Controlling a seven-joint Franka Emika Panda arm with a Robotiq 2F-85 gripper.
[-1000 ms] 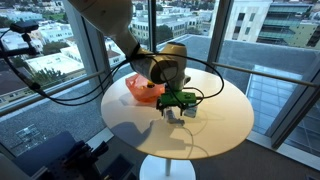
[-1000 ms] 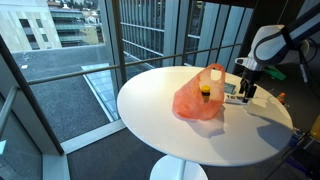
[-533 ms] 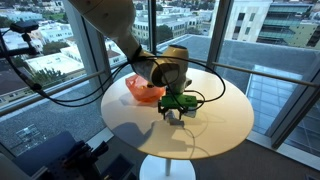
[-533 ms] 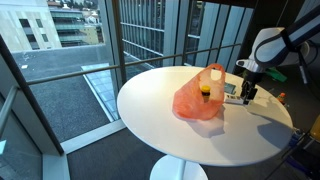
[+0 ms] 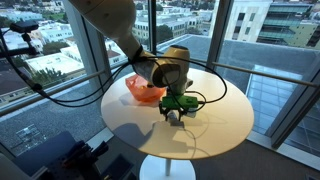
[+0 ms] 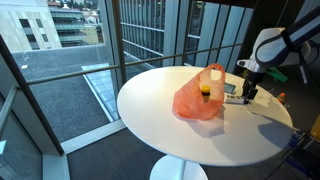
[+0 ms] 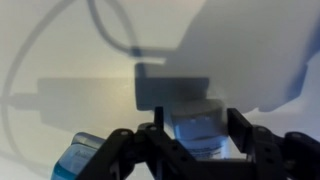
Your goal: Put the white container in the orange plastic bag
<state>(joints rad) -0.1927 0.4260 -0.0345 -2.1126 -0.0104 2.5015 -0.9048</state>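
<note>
The white container [image 7: 200,125] lies on the round table [image 5: 205,140], blurred and close in the wrist view. My gripper [image 7: 196,142] points straight down over it, one dark finger on each side. The fingers [image 7: 238,130] are near its walls, with a thin gap still showing on the left. In the first exterior view the gripper [image 5: 177,113] [image 6: 245,95] hides most of the container. The orange plastic bag [image 5: 142,90] [image 6: 200,100] lies crumpled on the table just beside the gripper, its handles up, with a small yellow thing [image 6: 206,92] inside.
A small pale-blue object [image 7: 80,158] [image 6: 231,92] lies right beside the container. Black cables [image 5: 70,95] loop from the arm over the table's edge. Floor-to-ceiling windows surround the table [image 6: 180,135], and dark equipment [image 5: 70,155] sits on the floor.
The fingers have drawn in toward the container from a wide-open stance. The arm has moved slightly down and sideways; the bag and the container have stayed where they were.
</note>
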